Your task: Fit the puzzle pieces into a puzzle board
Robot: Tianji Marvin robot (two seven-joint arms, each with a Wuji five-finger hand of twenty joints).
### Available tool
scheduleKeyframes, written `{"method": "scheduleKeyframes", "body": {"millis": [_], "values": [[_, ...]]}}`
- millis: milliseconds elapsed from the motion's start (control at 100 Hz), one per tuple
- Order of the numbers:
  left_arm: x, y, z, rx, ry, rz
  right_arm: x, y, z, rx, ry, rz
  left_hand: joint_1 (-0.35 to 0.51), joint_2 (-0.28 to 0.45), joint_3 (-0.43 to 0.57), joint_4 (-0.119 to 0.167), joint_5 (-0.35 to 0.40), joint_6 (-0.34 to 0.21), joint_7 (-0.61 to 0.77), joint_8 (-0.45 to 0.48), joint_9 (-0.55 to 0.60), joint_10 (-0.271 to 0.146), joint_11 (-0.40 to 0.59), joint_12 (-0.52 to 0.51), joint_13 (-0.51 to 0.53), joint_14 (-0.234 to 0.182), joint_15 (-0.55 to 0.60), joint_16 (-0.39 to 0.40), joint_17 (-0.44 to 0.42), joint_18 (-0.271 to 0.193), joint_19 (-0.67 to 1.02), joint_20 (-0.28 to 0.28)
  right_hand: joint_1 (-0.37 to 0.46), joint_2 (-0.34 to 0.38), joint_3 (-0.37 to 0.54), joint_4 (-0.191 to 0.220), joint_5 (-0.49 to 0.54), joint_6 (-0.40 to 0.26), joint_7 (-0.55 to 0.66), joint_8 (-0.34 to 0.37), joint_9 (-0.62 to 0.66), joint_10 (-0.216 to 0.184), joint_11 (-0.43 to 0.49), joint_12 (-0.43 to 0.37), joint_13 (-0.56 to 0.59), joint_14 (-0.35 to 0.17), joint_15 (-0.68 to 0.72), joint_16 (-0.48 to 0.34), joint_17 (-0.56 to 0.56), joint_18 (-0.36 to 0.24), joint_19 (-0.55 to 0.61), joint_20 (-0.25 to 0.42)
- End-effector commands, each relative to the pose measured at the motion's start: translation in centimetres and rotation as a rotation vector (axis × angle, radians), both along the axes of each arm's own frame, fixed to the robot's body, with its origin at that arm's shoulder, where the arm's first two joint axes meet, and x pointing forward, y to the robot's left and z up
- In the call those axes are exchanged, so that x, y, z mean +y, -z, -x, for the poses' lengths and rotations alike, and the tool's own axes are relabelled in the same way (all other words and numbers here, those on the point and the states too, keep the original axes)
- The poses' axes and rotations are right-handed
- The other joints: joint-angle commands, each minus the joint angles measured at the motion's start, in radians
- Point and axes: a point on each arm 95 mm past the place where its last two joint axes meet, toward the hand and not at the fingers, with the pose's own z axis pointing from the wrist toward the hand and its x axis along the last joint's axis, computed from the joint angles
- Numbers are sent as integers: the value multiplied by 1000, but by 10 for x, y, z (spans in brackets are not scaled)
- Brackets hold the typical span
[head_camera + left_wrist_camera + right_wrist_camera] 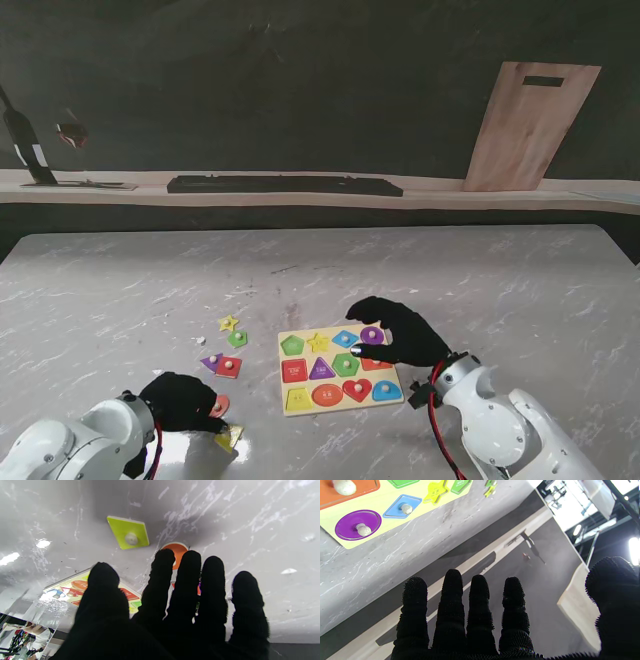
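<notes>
Both hands' fingers spread, left hand [182,400] near pieces, right hand [402,335] over puzzle board [306,406].

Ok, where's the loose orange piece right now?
In the stand view the orange piece lies on the table at my left, at the left hand's fingertips, with the yellow-green trapezoid just nearer to me.

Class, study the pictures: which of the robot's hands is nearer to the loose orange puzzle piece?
Left. The left hand hovers right beside the orange piece, fingertips reaching it. The right hand is off over the puzzle board.
</notes>
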Motion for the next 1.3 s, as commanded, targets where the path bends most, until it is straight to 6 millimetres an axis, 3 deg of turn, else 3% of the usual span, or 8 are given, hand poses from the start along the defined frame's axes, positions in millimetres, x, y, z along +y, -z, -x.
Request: {"method": "scheduleKeyframes", "body": {"millis": [0,410,680,1290], "values": [[1,5,2,26,1,14,1,2,2,2,5,11,18,26,-19,33,9,7,42,31,29,20,40,22,30,32,38,10,10,9,39,29,-26,-1,2,11,7,-16,3,17,21,-30,-4,7,28,-22,10,11,-1,6,17,22],[-14,12,7,64,58,2,0,3,2,5,15,34,44,5,-14,36,42,0,126,66,100,4,96,42,111,24,103,17,95,28,93,52,-30,9,2,10,10,-19,3,21,22,-33,-5,7,29,-25,11,13,-2,16,21,31],[-22,15,4,71,88,-83,0,3,2,9,14,32,121,-84,1,32,-49,13,138,-8,49,2,106,51,84,11,114,11,96,16,95,54,-29,13,-1,10,10,-20,2,22,24,-32,-5,7,31,-23,14,15,-2,21,25,37],[-35,18,-7,84,137,-126,-2,2,2,6,25,27,107,-63,3,32,-74,30,116,20,46,-7,121,69,95,9,126,10,121,15,115,57,-26,16,-4,11,13,-19,1,24,30,-33,0,9,35,-20,28,26,0,26,35,51]]}}
